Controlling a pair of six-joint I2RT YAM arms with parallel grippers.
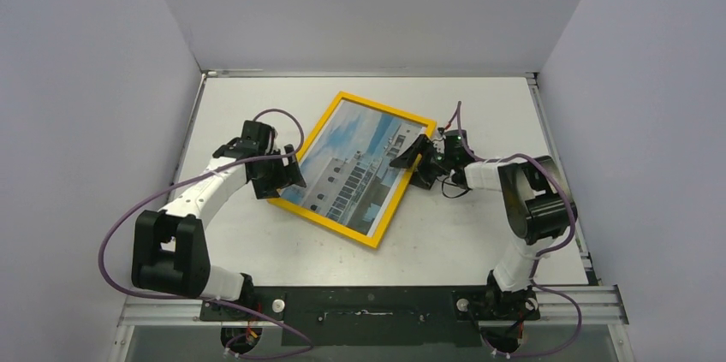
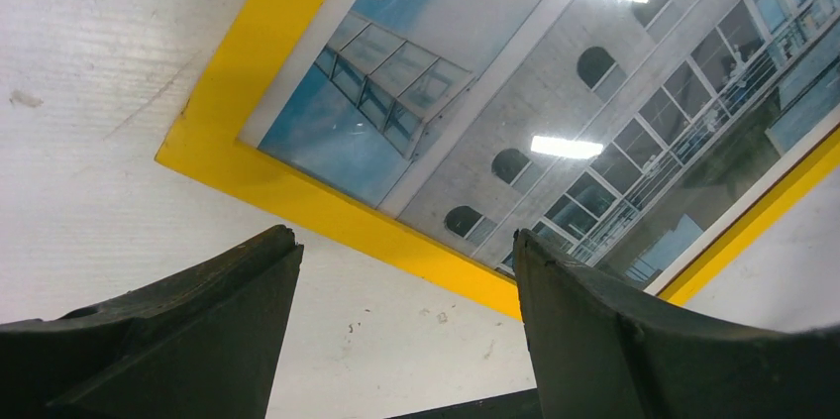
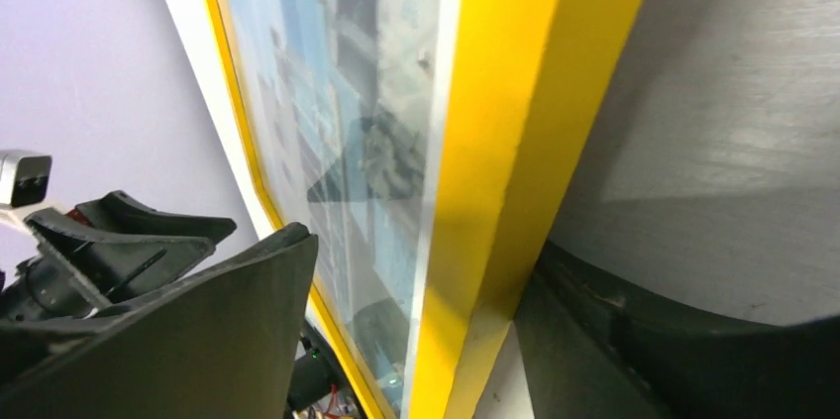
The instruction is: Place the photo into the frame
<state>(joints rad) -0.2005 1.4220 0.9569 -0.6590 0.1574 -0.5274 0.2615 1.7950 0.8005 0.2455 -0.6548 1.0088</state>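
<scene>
**Photo is in the frame: let go of it cleanly**

Nearest you, the left claw (image 2: 406,251) hangs wide and empty, low over the worktop (image 1: 445,234). Its fingers stop just short of the near left corner of the frame (image 1: 325,223), and it touches nothing that you can see.

A little further in, the right claw (image 3: 421,251) stands spread at the frame's right rail. One finger is over the glazed face. The other is down at the rail's outer edge, either against it or just beside it. The rail runs between the fingers, and no pinch on it shows.

The frame lies yellow face up, turned at an angle across the middle of the worktop, between your two claws. The photo (image 1: 355,165) fills its opening with the white building and blue sky. Ceiling lights are mirrored in the glazing over it. By that look the insertion is as good as done, and the step in hand is probably the release.

To do it well, keep the right claw spread and draw it straight out sideways, away from the rail. The wrist view does not settle whether that edge rests flat, so go slowly. If the outer finger is under the rail, a quick pull would likely drag or tip the frame. Leave the left claw near its corner as a stop, without pressing.

Furthest off, the frame's far corner points toward the back wall. Watch it for any swing as you withdraw.
</scene>
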